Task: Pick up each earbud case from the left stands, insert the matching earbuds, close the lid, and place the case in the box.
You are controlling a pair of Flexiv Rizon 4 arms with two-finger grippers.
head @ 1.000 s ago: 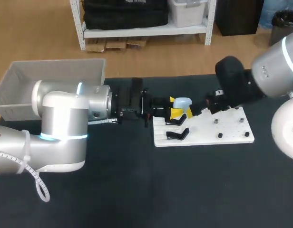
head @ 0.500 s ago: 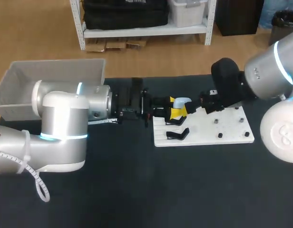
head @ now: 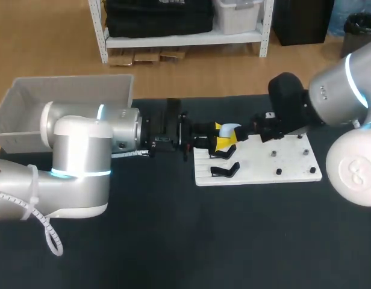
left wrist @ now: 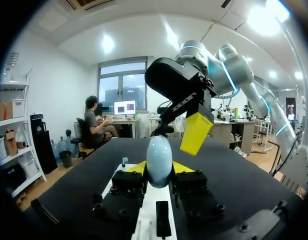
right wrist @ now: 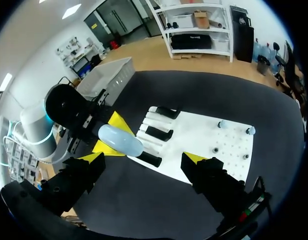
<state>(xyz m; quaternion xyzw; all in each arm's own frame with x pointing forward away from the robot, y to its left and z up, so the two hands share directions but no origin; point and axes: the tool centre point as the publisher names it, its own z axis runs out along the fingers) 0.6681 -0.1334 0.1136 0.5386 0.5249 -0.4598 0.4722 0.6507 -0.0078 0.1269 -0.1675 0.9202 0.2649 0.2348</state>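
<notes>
Pickup stage, frame centre: left gripper (head: 223, 137) seemingly clamps the pale-blue egg-shaped earbud case (head: 232, 129); empty, wide-open right gripper (right wrist: 144, 159) should engage next.

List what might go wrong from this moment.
1. The right gripper, open, hangs close beside the pale blue earbud case; a small misalignment could knock it askew in the left gripper.
2. The case is rounded and looks smooth, and is pinched only at one end, so it may slip or twist.
3. The black stands on the white board lie close by; a finger might strike them.
</notes>
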